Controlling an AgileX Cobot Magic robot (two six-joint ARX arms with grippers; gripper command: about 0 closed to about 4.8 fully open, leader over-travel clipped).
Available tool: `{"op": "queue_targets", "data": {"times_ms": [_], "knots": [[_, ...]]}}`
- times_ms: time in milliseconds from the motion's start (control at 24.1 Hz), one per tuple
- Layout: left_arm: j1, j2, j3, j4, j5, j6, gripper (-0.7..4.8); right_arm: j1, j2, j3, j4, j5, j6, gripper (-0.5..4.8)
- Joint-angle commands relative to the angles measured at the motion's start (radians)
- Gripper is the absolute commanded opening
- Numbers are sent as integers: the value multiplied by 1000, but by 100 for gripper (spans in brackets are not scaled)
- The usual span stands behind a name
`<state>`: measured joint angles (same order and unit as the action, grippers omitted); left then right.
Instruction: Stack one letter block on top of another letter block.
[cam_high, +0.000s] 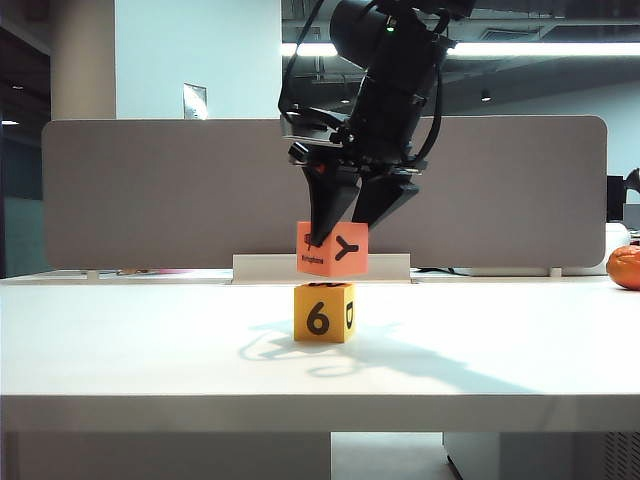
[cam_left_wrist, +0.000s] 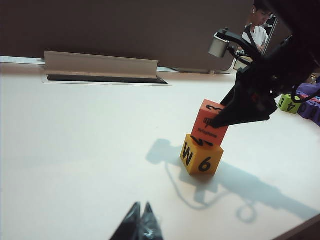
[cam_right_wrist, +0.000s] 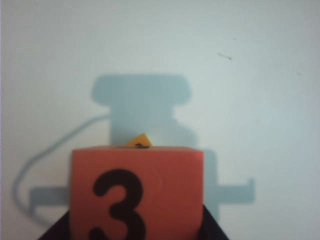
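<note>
The right gripper (cam_high: 345, 235) is in the middle of the exterior picture; its jaws are closed on the orange-red block (cam_high: 332, 249). The yellow block (cam_high: 324, 312) sits right below, a small gap apart, turned a little. The left gripper (cam_left_wrist: 138, 223) is pinched closed with nothing in it, low in its own view.
</note>
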<state>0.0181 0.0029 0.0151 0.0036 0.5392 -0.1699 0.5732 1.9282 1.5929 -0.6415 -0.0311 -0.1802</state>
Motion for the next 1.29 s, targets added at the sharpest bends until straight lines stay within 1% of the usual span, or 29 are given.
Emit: {"op": "queue_targets", "data": {"times_ms": [42,208,249,457,747,914,1121,1163,1204,1246,1287], "knots": [[-1,1,2,12,3,5,-6,0,8,8,18,-24,27,322],[-1,1,2,12,3,5,-6,0,22,8,21,-23,27,328],[-1,1,2,12,3,5,-6,0,22,13,19,-23,27,340],[-1,1,2,12,3,5,-6,0,19,13,24,-23,27,442],[-1,1,2,12,3,5,-6,0,6,19,19,-23,27,442],[-1,1,2,11,3,5,-6,0,-17,64,-19,-24,27,442],[-1,1,2,2,3,5,-6,-2,-63,118,-14,-22,27,440],[-1,1,2,-8,3,5,-6,-5,-82,133,-11,-13,26,404],[-1,1,2,-15,3,5,-6,-12,-104,145,-10,-11,23,266],[-1,1,2,-17,3,5,-6,-25,-129,145,-9,-10,23,95],[-1,1,2,-17,3,5,-6,-33,-143,145,-12,-5,23,12]]}}
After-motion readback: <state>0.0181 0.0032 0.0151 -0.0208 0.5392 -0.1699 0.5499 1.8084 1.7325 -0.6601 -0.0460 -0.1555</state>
